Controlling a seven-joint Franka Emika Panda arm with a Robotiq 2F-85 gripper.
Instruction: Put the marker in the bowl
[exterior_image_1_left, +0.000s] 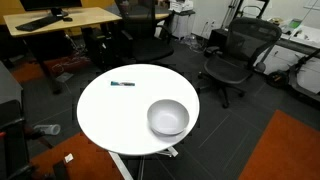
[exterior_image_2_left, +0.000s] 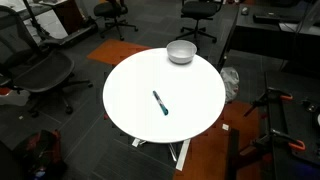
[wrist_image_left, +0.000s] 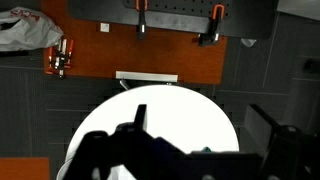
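- Plainly, the marker (exterior_image_1_left: 122, 83) is seen lying flat on the round white surface (exterior_image_1_left: 105, 115), in its open part and touching nothing else.
- The bowl (exterior_image_1_left: 168, 117) is found upright and empty near the rim of the surface, well apart from the marker; the same layout is shown in both exterior views.
- The marker's long axis is set slantwise in an exterior view (exterior_image_2_left: 160, 102), with the teal end turned away from the bowl (exterior_image_2_left: 181, 51).
- In the wrist view, the gripper (wrist_image_left: 200, 114) is held high above the surface. Its fingers (wrist_image_left: 130, 130) are spread wide, with nothing caught between them and only bare white and the marker's teal end showing in the gap.
- Neither the arm nor the gripper is caught in the exterior views, so the height must be judged from the wrist view alone.
- Only the marker's teal end can be made out in the wrist view, since the lower part is filled by the dark, blurred gripper body.
- The coming move is judged to turn on the marker's axis: a descent is called for, with the fingers turned to close across the thin shaft rather than along it.
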